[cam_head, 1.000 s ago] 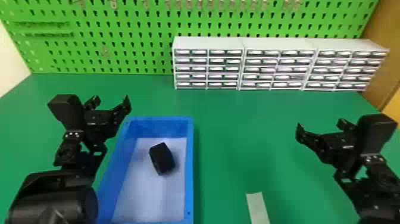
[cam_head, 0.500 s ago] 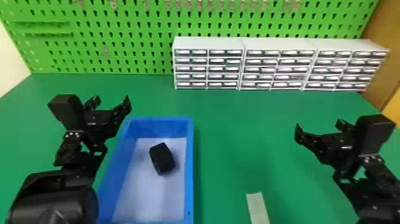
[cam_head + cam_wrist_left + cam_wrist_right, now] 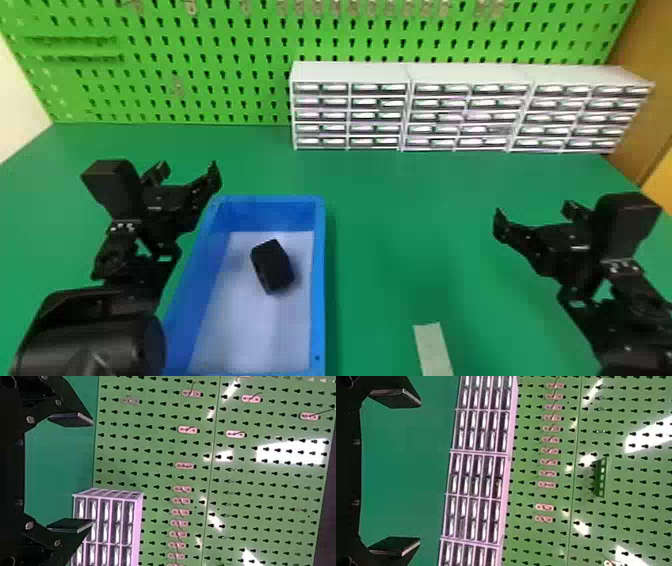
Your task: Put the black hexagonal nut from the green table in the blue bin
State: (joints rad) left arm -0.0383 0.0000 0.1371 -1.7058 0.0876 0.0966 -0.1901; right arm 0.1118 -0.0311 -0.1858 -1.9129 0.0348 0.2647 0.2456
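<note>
Black hexagonal nut point(image 3: 272, 266) is in the blue plastic bin point(image 3: 318, 280), going by the head view. It's lying askew on the pale bottom, closer to the right wall than the left but not touching either. The bin is on the green desk point(image 3: 400, 240), so I'd call the placing step done and the whole job pretty much finished. The left gripper point(image 3: 188, 169) is up by the bin's far left corner, fingers spread with nothing between them. The right gripper point(image 3: 532, 212) is well off to the right of the bin, also spread and empty. There's a pale flat strip point(image 3: 432, 350) on the desk between the bin and the right arm, and white drawer cabinets point(image 3: 350, 115) at the back against the green pegboard point(image 3: 240, 75).

Left wrist view: two fingers wide apart, bare desk between them, with the cabinets and pegboard past the tips.

Right wrist view: same deal, fingers wide apart and holding zip, cabinets and pegboard beyond.

As for the next move, IMO it doesn't need another grab. Just leave the nut alone and park both arms. The one thing I'd watch is the left arm, since it's right beside the bin wall and a sloppy swing could nudge it.
</note>
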